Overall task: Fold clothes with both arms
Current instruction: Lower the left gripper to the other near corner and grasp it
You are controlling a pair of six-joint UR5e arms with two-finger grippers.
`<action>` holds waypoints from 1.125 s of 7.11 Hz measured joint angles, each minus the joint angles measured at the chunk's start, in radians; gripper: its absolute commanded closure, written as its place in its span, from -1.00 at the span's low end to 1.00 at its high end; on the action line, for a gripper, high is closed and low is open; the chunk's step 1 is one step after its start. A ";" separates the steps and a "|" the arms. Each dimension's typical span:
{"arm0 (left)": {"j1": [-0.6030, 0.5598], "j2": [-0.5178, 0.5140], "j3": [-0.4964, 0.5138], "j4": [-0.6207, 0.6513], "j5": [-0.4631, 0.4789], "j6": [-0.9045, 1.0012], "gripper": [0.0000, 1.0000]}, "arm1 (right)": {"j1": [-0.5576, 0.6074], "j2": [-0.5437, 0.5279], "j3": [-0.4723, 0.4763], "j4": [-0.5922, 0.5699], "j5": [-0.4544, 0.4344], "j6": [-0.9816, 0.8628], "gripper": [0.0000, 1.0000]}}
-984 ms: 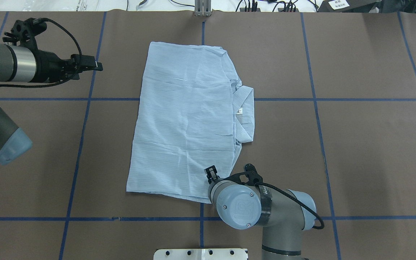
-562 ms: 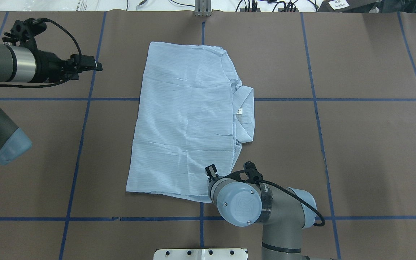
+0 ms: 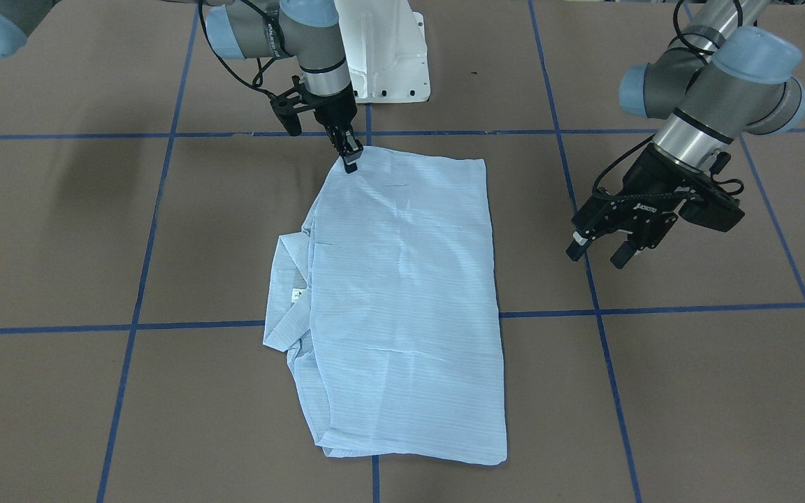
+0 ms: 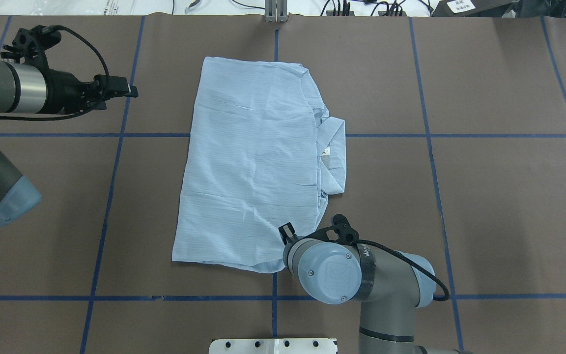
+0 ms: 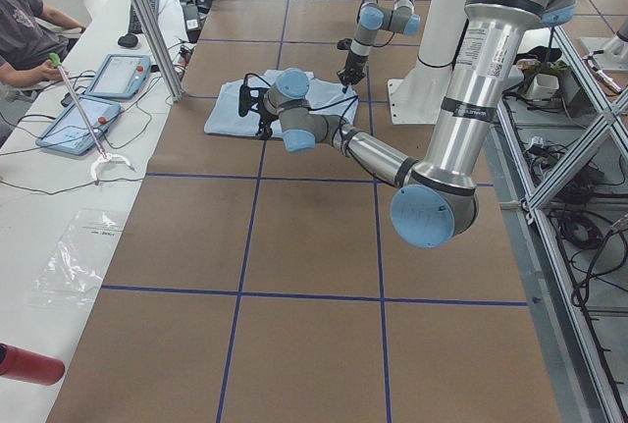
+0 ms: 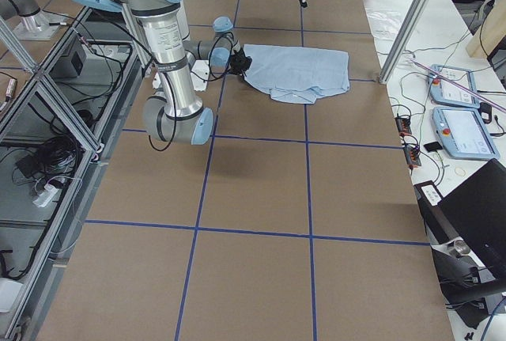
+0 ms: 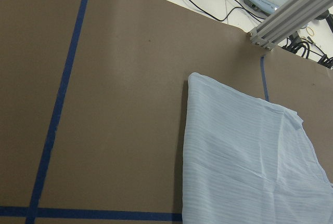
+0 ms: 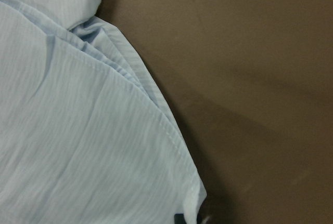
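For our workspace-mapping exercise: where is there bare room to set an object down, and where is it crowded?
Bare: table beyond the collar, on the robot's right; also between shirt and left end effector. Crowded: the shirt's near corner, at the right end effector.

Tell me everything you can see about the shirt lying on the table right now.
The shirt is thin pale-blue cloth with fine stripes. It is folded into a rough rectangle and lies flat, lightly wrinkled, on the brown table. Its collar sticks out on the robot's right side, with a small white label inside it. No sleeves show. The right gripper looks closed on the corner nearest the robot's base, and nothing else touches the shirt.
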 measured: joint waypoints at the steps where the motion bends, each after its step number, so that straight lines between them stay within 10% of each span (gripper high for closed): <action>1: 0.012 0.034 -0.036 -0.001 0.000 -0.026 -1.00 | 0.002 -0.007 0.020 -0.004 0.002 -0.007 1.00; 8: 0.595 0.143 -0.203 0.072 0.396 -0.610 -0.85 | 0.001 -0.101 0.123 -0.008 0.022 -0.011 1.00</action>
